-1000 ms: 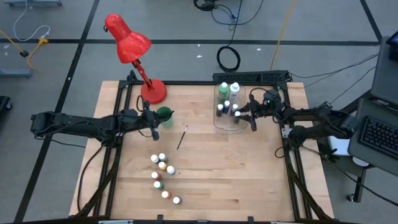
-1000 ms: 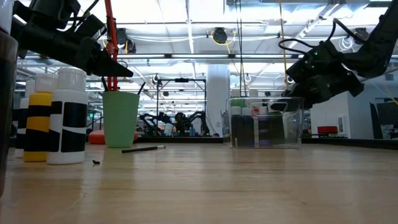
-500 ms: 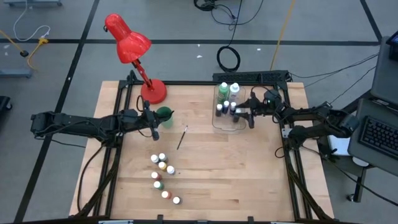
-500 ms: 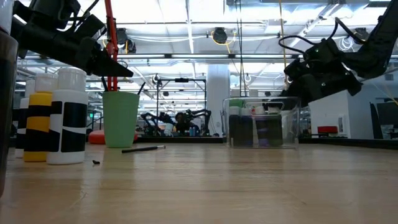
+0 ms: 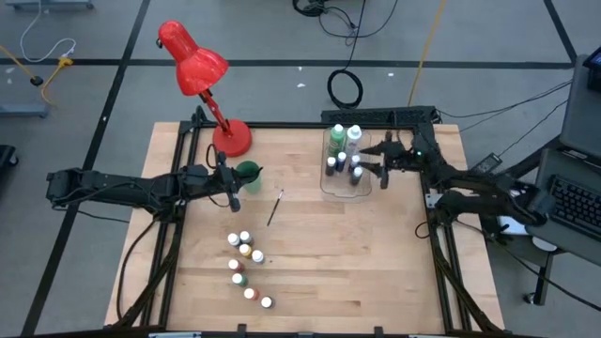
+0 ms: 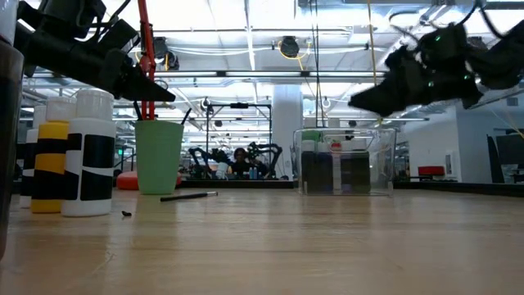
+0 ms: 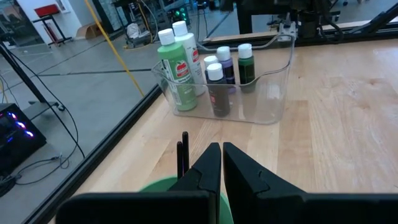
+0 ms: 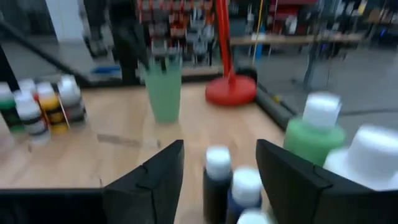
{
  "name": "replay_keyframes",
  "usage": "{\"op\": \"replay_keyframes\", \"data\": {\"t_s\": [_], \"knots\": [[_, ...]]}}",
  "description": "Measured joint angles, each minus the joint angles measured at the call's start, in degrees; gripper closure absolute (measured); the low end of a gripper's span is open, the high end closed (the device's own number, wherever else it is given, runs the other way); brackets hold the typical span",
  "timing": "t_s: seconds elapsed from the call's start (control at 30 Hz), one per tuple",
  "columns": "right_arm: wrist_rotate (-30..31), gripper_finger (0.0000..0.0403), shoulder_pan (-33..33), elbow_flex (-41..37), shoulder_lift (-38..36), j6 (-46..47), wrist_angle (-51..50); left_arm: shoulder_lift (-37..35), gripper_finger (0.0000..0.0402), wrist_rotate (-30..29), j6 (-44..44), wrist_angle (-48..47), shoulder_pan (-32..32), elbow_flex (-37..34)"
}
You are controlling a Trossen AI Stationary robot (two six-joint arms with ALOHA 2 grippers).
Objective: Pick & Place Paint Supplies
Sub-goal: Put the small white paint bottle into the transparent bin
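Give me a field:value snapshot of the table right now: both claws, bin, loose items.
left claw: shut, empty, above the green cup
right claw: open, empty, raised over the clear bin
bin contents: green bottle, white bottle, a few small paint bottles
loose small bottles: cluster on the table's near-left part, none held
loose paintbrush: lying flat between cup and bin
cup contents: dark brushes standing in it
red lamp: at the far left corner
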Motion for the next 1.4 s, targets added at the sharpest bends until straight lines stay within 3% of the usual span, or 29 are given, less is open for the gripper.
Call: {"op": "replay_keyframes", "data": {"t_s": [0.1, 0.23, 0.37, 0.53, 0.7, 0.8, 0.93, 1.1, 1.4], "knots": [[-1.21, 0.0222, -0.63, 0.00, -6.10, 5.69, -0.01, 0.00, 0.0380, 0.02, 0.00, -0.12, 0.00, 0.02], [-11.17, 0.0253, -3.56, -0.09, -15.24, 8.21, -0.68, -0.01, 0.0380, 0.02, -0.22, -0.45, 0.00, 0.02], [-12.80, 0.0313, -6.15, -2.40, -20.10, 10.18, -3.70, 0.00, 0.0380, 0.55, -0.46, -0.38, 0.00, 0.02], [-19.72, 0.0393, -7.18, -6.68, -22.71, 10.90, -6.82, -0.02, 0.0380, 1.05, -0.93, 0.26, 0.00, 0.01], [-15.01, 0.0389, 2.67, -11.36, -24.48, 15.68, -2.30, -0.01, 0.0380, 0.99, -0.36, 1.59, 0.00, 0.00], [-8.11, 0.0399, 10.13, -12.51, -26.06, 13.72, -2.93, -0.02, 0.0380, 1.00, -0.30, 2.96, 0.00, 0.00], [0.58, 0.0400, 17.44, -12.66, -29.01, 7.93, -11.44, -0.02, 0.0380, 1.04, -2.12, 2.28, 0.00, 0.00], [11.58, 0.0402, 21.97, -12.70, -33.89, 1.28, -21.20, -0.02, 0.0380, 1.05, -3.48, 1.06, 0.00, 0.00], [13.46, 0.0399, 26.84, -12.81, -37.16, -8.67, -19.79, 0.00, 0.0380, 1.07, -9.50, 1.33, 0.00, 0.00]]}}
